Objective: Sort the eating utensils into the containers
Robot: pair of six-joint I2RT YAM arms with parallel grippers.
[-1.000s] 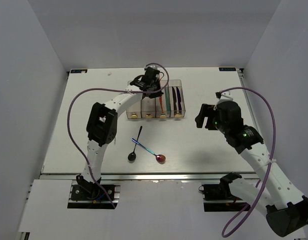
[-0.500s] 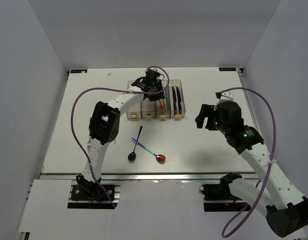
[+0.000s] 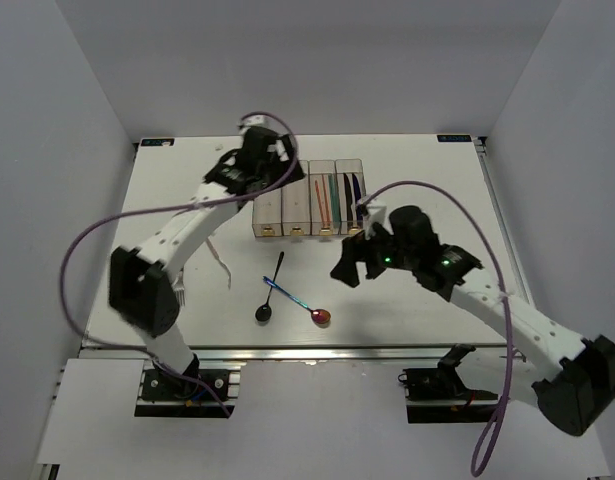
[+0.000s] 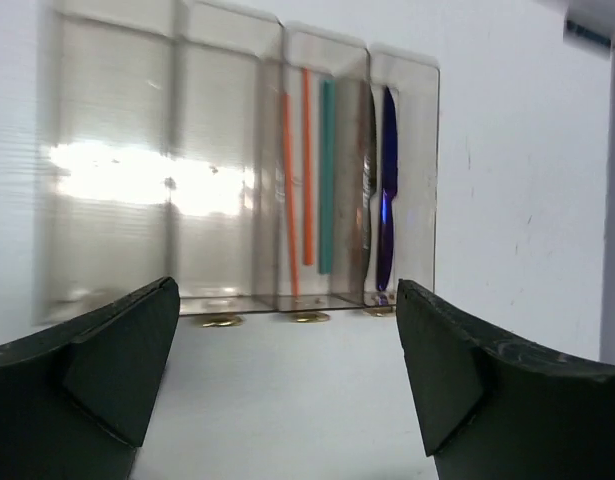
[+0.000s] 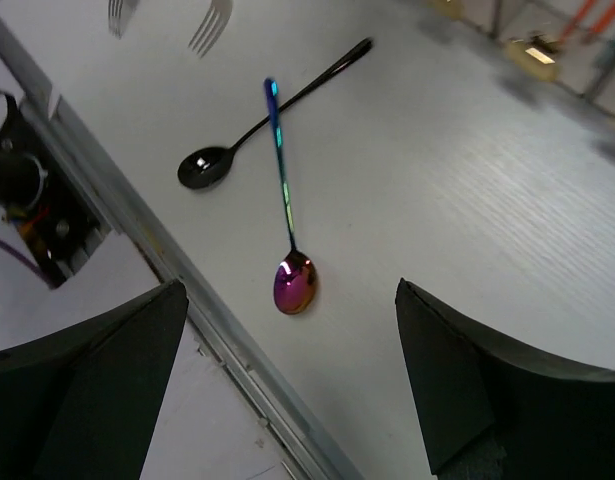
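Note:
The containers [image 3: 292,200] stand in a row at the back of the table; they also fill the left wrist view [image 4: 217,180]. One bin holds orange and green chopsticks [image 4: 307,180], the rightmost bin blue and black knives [image 4: 387,190]. My left gripper [image 3: 262,172] hovers at the row's far-left end, open and empty [image 4: 287,350]. A black spoon [image 5: 257,120] and an iridescent-red spoon [image 5: 287,235] lie crossed near the front edge. My right gripper [image 3: 345,265] hangs just right of them, open and empty [image 5: 287,340]. Pale forks [image 3: 221,262] lie to the left.
The table's metal front rail [image 5: 187,300] runs just below the spoons. The left arm's elbow [image 3: 142,290] leans over the table's left side, its purple cable looping outward. Fork tines [image 5: 209,28] show at the top of the right wrist view.
The left gripper opened, an orange chopstick dropped into the third bin, and the gripper swung left. The right arm moved left and down toward the spoons.

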